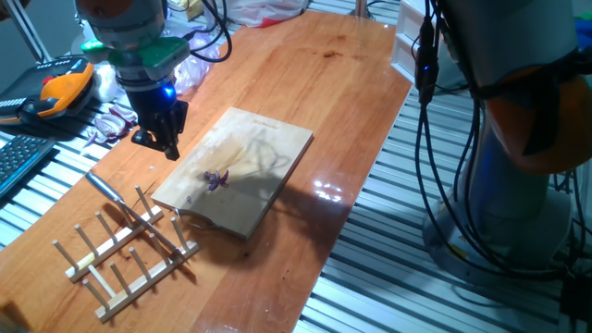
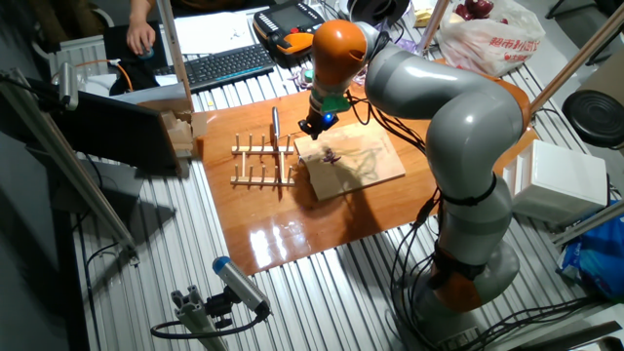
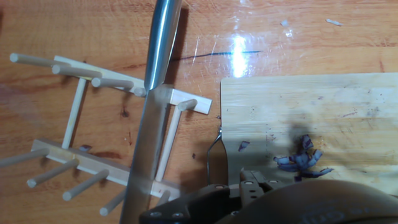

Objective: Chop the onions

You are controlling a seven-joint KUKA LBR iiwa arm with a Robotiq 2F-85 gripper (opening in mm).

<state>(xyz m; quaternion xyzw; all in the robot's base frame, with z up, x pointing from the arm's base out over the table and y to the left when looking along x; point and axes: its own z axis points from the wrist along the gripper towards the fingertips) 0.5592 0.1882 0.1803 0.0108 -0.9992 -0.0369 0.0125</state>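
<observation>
- One fixed view shows the arm reaching down from above, its wrist pointing the black gripper toward the table just off the far-left edge of the wooden board, with a blue light glowing on the hand.
- The gripper hangs above the tabletop, not touching the board; its fingers are closed.
- The onions, a few small purple bits, lie on the board near its middle, toward the edge closest to the wooden peg rack.
- In the hand view the onions sit on the board as curled purple slivers, with one tiny bit apart beside them.
- A knife rests across the peg rack, its metal blade running crosswise over the two rails, just beside the board's edge.
- The other fixed view shows the arm bent over the board, the orange wrist above the board's rack-side corner.
</observation>
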